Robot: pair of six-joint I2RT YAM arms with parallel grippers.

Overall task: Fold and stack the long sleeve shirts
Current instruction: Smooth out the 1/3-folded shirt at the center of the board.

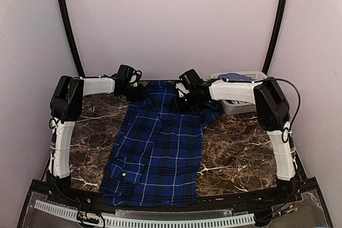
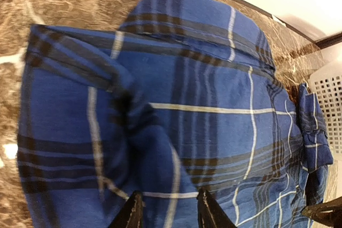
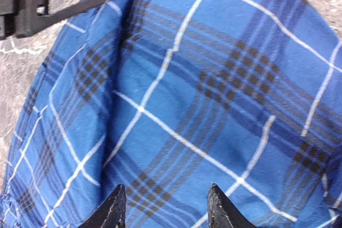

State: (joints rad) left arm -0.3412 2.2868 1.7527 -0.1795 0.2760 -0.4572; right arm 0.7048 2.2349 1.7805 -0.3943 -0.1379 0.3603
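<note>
Navy plaid shirt [image 1: 157,148] lies flat on worktop [image 1: 235,153], presumably for folding; left pincer [image 2: 170,212] and right pincer [image 3: 166,209] hover spread over its far end.

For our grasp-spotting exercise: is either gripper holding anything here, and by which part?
Right gripper: jaws apart over the dark blue plaid cloth shirt, holding nothing. Left gripper: a raised fold runs between its fingers; a grip cannot be told.

Plaid shirt [image 1: 160,148] matt cloth; table [image 1: 235,153] glossy marble-look.
</note>
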